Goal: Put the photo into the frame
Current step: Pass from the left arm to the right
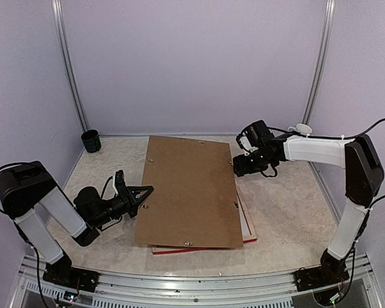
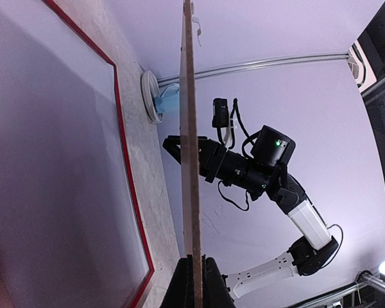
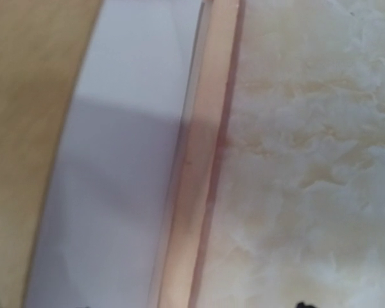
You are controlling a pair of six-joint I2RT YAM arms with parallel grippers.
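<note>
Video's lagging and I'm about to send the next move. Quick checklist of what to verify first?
1. Left gripper clamped on the backing board edge: ok.
2. Right gripper open at the board's opposite edge: ok; touching it: cannot tell.
3. Frame flat on the table under the board: ok.
4. Photo in the frame: cannot tell, the board covers it.
5. Board seated in the frame: not ok, raised and offset.

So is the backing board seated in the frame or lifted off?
Lifted: the left end effector pinches the backing board edge, with a gap to the frame.
</note>
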